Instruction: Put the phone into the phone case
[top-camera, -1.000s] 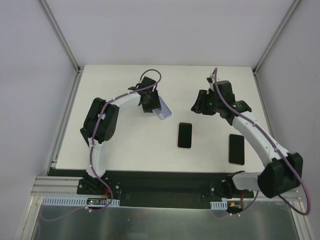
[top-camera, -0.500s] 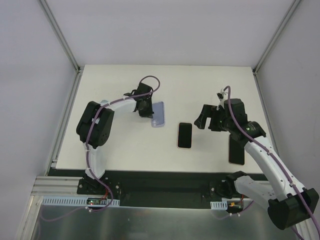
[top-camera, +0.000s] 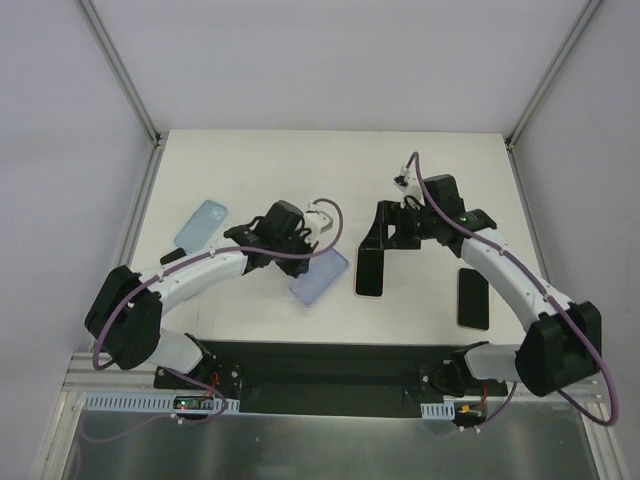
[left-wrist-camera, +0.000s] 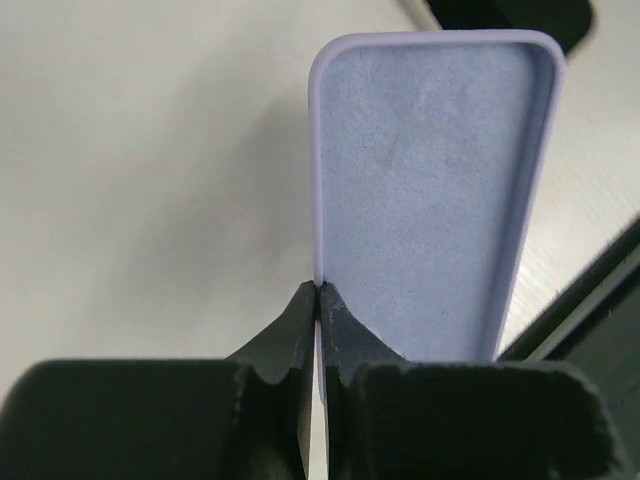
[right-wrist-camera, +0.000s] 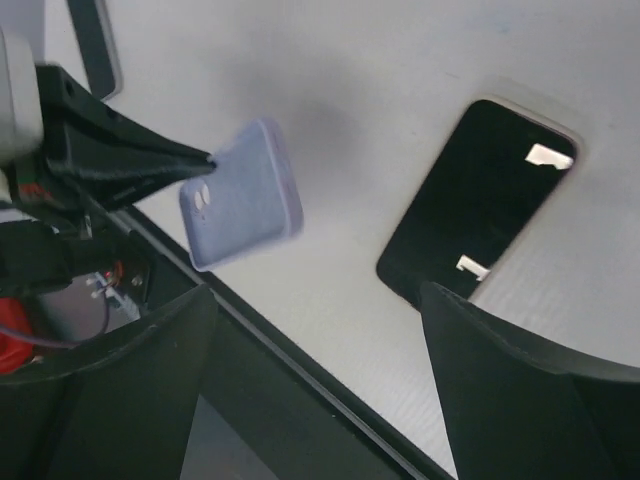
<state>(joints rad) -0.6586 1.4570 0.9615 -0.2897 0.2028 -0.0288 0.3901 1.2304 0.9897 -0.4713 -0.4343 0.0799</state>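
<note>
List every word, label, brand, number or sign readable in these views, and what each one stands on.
None can be read.
Lilac phone case: plain inside and on its back, no mark.
Phone: dark screen, only white glare patches.
Second phone: dark screen, nothing legible.
Light blue phone case: no print visible.

top: phone (top-camera: 369, 283) far end under right gripper (top-camera: 378, 238) | left wrist: phone cut by top edge | right wrist: purple case (right-wrist-camera: 243, 195) blurred
</note>
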